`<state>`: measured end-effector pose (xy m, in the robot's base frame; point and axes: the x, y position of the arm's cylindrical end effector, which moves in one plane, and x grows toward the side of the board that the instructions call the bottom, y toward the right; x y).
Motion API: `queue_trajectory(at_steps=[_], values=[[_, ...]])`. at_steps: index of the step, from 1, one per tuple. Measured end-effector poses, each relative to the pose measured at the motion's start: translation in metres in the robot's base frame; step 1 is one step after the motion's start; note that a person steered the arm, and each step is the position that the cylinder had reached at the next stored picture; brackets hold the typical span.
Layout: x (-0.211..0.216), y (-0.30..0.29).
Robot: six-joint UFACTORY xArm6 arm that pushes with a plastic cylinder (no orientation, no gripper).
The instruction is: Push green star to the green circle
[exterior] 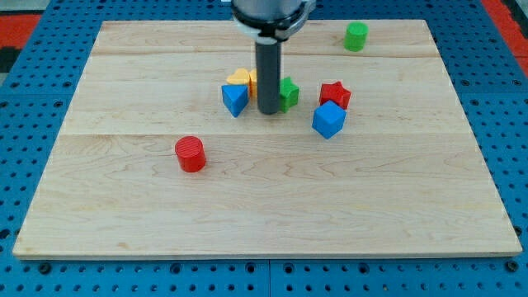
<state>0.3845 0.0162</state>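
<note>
My tip (269, 111) touches the green star's (287, 93) left side near the desk (124, 206) centre. The green circle (356, 36) sits well apart by the top edge; most pushing remains. No gripper here.

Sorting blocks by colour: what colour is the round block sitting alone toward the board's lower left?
Red. The round block shows plainly in the camera view.

Blocks: two green (288, 92), two red (190, 153), two blue (328, 120), two yellow (240, 77).
</note>
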Motion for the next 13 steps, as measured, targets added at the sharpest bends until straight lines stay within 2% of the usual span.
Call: queue_trajectory(at_steps=[2, 4, 6, 7, 8, 9, 10, 11, 12, 13], values=[[-0.021, 0.039], [-0.074, 0.049], [-0.108, 0.036], [-0.113, 0.034], [-0.115, 0.001], [-0.131, -0.003], [-0.141, 0.038], [-0.142, 0.037], [-0.142, -0.019], [-0.185, 0.001]])
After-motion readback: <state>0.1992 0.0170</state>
